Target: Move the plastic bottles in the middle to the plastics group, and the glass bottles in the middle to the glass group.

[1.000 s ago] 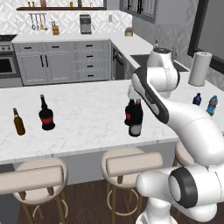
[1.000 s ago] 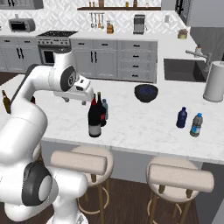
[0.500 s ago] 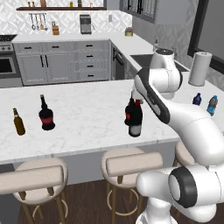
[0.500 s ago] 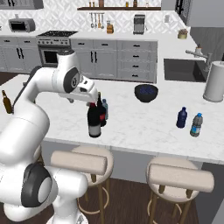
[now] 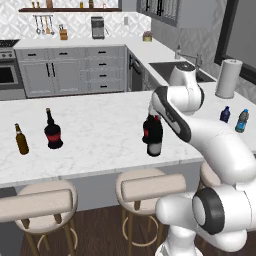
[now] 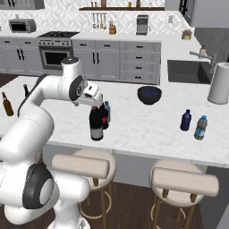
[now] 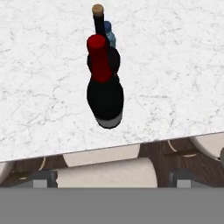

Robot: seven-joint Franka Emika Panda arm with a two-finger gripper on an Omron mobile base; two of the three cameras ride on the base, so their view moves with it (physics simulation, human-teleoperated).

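My hand (image 6: 95, 105) hangs spread wide and empty over the wine bottle (image 7: 104, 87), ready to drop on its neck; it stands mid-desk (image 5: 100, 130) among the middle bottles.

Marble counter (image 6: 147, 129): bottles in groups, perhaps dark bowl (image 6: 149, 95).

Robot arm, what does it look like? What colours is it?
The arm is glossy white, made of fat, rounded segments like bent tubes. Its joints are round discs ringed in dark grey or black, with grey caps: one sits low on the body, another near the top. No cables show. The gripper end is white too; its fingers are too small to make out.
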